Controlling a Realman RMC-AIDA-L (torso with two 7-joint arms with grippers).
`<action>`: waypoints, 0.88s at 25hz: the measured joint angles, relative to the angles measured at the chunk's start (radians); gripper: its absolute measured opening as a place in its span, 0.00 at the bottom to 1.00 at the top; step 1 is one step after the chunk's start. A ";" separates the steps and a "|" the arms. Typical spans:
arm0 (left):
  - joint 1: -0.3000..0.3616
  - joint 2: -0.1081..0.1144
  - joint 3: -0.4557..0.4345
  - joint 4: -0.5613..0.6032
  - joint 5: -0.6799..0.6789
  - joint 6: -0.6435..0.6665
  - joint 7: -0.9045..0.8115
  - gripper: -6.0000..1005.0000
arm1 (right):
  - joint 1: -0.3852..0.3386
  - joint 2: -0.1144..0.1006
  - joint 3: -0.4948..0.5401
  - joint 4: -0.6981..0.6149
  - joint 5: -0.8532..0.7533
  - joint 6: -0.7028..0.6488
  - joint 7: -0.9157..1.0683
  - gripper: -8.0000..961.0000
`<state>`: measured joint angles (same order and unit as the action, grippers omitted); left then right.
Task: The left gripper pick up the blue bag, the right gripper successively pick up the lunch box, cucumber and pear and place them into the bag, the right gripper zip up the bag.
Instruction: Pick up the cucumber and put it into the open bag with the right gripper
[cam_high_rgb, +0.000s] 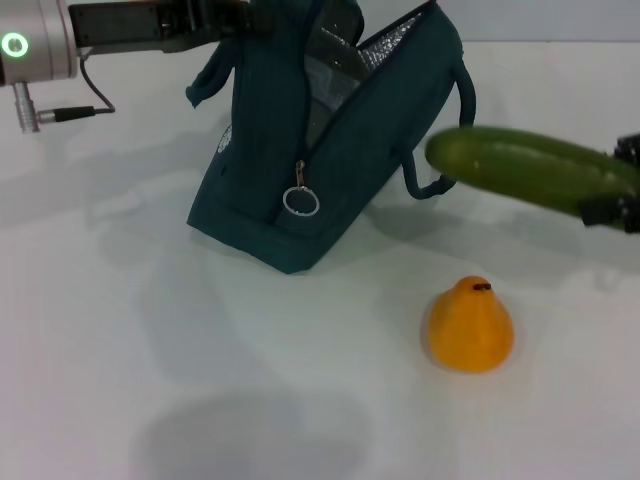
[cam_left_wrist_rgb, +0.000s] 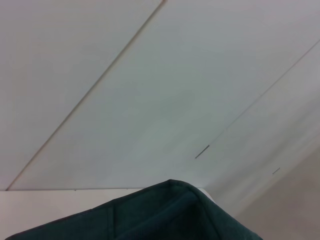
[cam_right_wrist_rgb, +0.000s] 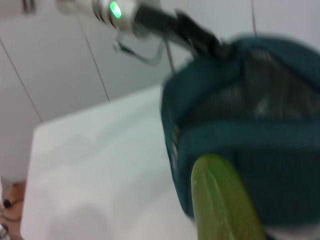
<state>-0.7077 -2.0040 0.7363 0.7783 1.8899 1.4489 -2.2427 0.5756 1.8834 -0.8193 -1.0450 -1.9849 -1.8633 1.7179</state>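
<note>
**Cucumber in the air beside the open bag**

The white tabletop (cam_high_rgb: 120, 330) carries everything. Toward its far edge, about midway across, stands the blue bag (cam_high_rgb: 350, 170), tilted, one bottom edge on the surface and its top lifted toward the far left. Its lid gapes open, showing a silvery lining, and the zipper's ring pull (cam_high_rgb: 300, 201) hangs on the near face.

The left gripper (cam_high_rgb: 225, 25) reaches in along the far edge and meets the bag's top, apparently clamped on it — the fingers themselves are hidden by the fabric, so I cannot tell how they stand. The left wrist view shows only the bag's rim against a pale wall.

The cucumber (cam_high_rgb: 530, 168) hangs clear of the surface by the right edge, its free end just beside the bag's strap. The right gripper (cam_high_rgb: 618, 185) pinches its other end.

The pear (cam_high_rgb: 470, 326) sits upright near the front of the tabletop, right of centre, well apart from the bag.
</note>
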 joint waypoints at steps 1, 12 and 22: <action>-0.004 0.001 0.000 -0.002 0.000 0.000 0.000 0.07 | 0.002 -0.001 0.000 -0.005 0.026 -0.002 0.000 0.58; -0.018 -0.005 0.003 0.002 0.000 0.005 -0.005 0.07 | 0.151 0.031 -0.022 -0.010 -0.017 0.095 0.030 0.58; -0.018 -0.006 0.002 0.003 -0.001 0.005 -0.013 0.07 | 0.278 0.041 -0.087 -0.087 -0.291 0.117 0.105 0.58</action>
<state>-0.7260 -2.0097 0.7383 0.7809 1.8886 1.4543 -2.2560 0.8539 1.9242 -0.9064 -1.1324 -2.2758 -1.7464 1.8229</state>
